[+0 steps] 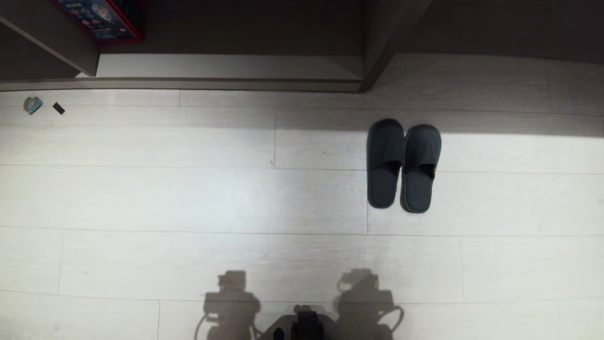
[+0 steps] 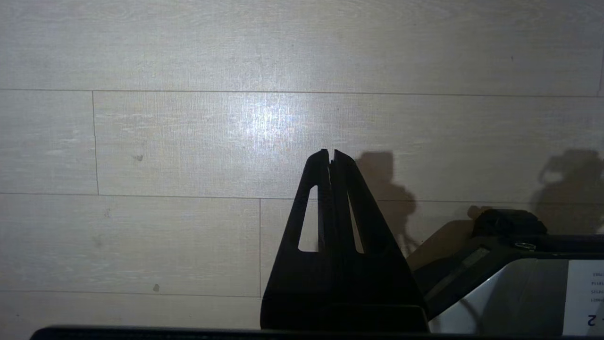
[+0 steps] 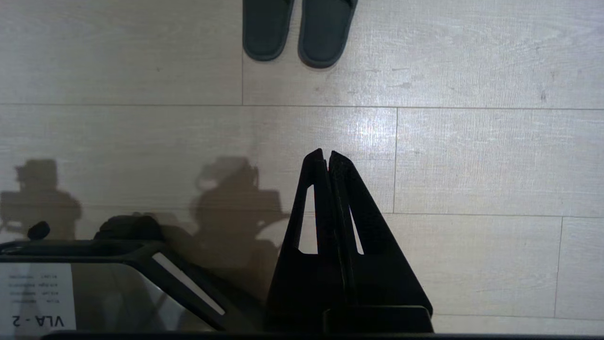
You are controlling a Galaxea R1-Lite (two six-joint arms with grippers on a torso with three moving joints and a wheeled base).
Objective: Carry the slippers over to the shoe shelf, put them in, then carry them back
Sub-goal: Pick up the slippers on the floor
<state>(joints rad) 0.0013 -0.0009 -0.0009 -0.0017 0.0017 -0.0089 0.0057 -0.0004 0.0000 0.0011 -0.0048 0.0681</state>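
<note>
The slippers (image 1: 403,165), a dark grey pair, lie side by side on the pale floor to the right of centre, toes toward the shoe shelf (image 1: 188,84). The shelf runs along the far side, with a pale base board and an upright panel (image 1: 380,47). In the right wrist view the slippers' heels (image 3: 297,28) show ahead of my right gripper (image 3: 326,153), which is shut and holds nothing. My left gripper (image 2: 331,153) is also shut and empty over bare floor. Neither arm shows in the head view; only their shadows fall on the floor.
A red-edged printed box (image 1: 101,19) sits in the shelf's left compartment. A small bluish object (image 1: 32,105) and a small black piece (image 1: 58,108) lie on the floor at far left. My base (image 1: 306,326) is at the near edge.
</note>
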